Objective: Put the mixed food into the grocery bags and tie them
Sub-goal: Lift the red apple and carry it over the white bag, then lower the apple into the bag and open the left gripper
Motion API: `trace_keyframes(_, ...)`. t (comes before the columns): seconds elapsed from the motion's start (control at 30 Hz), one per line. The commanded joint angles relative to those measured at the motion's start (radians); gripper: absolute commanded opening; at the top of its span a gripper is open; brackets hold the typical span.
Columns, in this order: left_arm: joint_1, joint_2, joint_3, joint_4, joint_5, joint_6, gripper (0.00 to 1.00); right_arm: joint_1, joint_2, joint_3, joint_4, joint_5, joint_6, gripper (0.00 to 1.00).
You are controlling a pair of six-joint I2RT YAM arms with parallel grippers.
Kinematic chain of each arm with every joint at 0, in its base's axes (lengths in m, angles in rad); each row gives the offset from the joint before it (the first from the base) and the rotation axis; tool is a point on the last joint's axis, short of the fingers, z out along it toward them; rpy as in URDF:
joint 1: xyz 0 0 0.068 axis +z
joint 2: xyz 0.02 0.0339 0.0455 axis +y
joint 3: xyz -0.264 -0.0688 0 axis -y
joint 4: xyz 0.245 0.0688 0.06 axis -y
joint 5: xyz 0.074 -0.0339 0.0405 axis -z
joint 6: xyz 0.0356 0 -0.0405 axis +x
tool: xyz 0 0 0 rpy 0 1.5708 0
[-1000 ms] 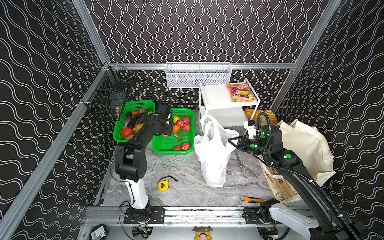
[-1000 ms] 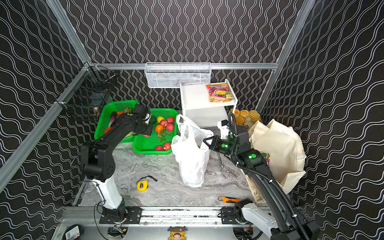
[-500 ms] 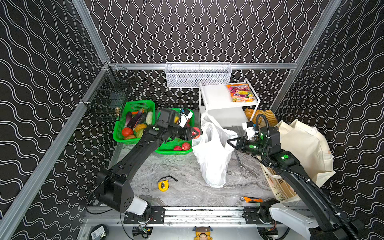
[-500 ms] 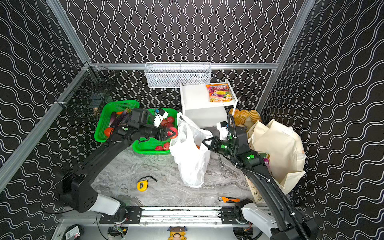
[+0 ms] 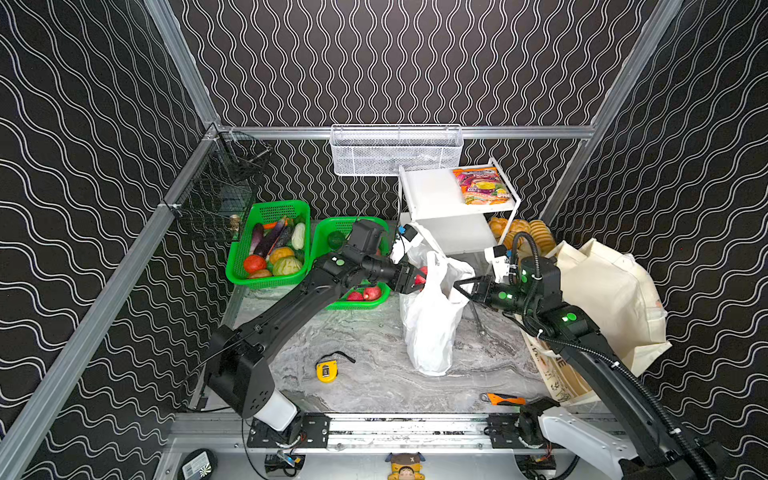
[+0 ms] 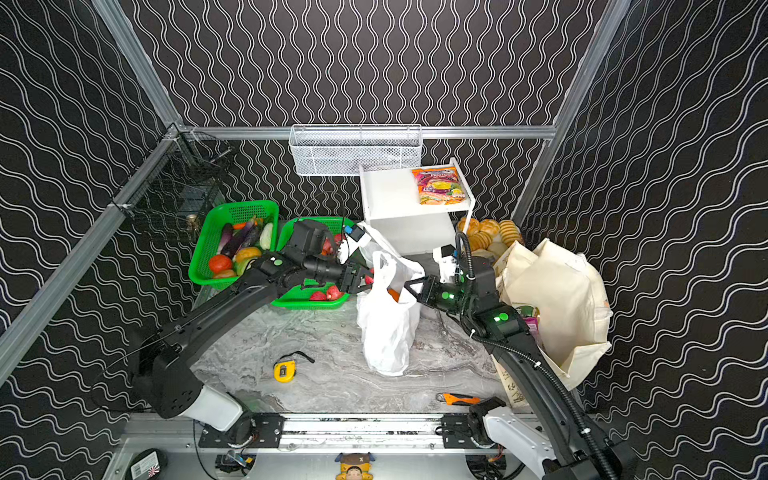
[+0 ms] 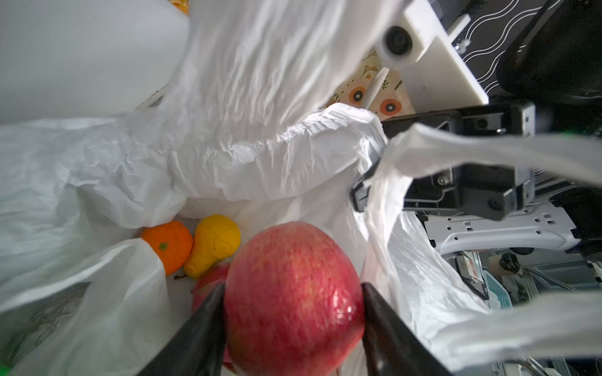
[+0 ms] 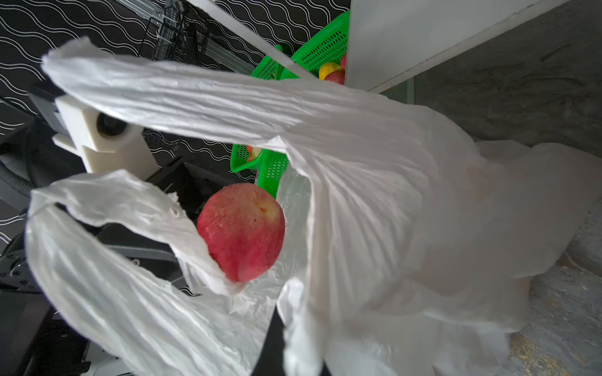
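Over the mouth of the white plastic bag (image 5: 430,328), near the middle of the table, the left gripper (image 5: 415,279) hangs with a red apple (image 7: 293,293) clamped between its two fingers. From the opposite side the right gripper (image 5: 460,286) is pinched tight on the bag's rim, holding that edge out toward itself so the opening stands wide.

What the drop turns on is the line from apple to hollow. Seen from the left wrist, the inside of the bag lies just beyond the fruit, with an orange (image 7: 169,244) and a yellow pear (image 7: 215,244) lying at the bottom. A loose handle loop drapes just beside the apple on the side toward the green basket (image 5: 357,306). I judge the apple must clear that flap before the fingers part. It is round, so no axis matters. The cream tote (image 5: 602,299) slumps well apart, behind the right arm.
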Motion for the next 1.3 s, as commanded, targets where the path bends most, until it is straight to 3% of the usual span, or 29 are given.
trace_keyframes(0.0, -0.018, 0.019, 0.011, 0.083, 0.026, -0.06, 0.66, -0.001, -0.005, -0.006, 0.064, -0.025, -0.003, 0.0)
trace_keyframes(0.23, -0.032, 0.023, 0.021, 0.083, -0.204, -0.067, 0.68, 0.0, -0.02, -0.023, 0.072, -0.048, -0.102, 0.0)
trace_keyframes(0.37, -0.032, 0.057, 0.046, 0.089, -0.124, -0.069, 0.69, -0.001, -0.026, -0.045, 0.09, -0.043, -0.109, 0.0)
trace_keyframes(0.8, -0.035, 0.072, 0.076, 0.004, -0.157, -0.051, 0.8, 0.0, -0.028, -0.013, 0.01, 0.047, -0.109, 0.0)
trace_keyframes(1.27, -0.034, 0.033, 0.08, -0.02, -0.183, -0.02, 0.94, -0.001, -0.043, -0.02, 0.009, 0.063, -0.107, 0.0)
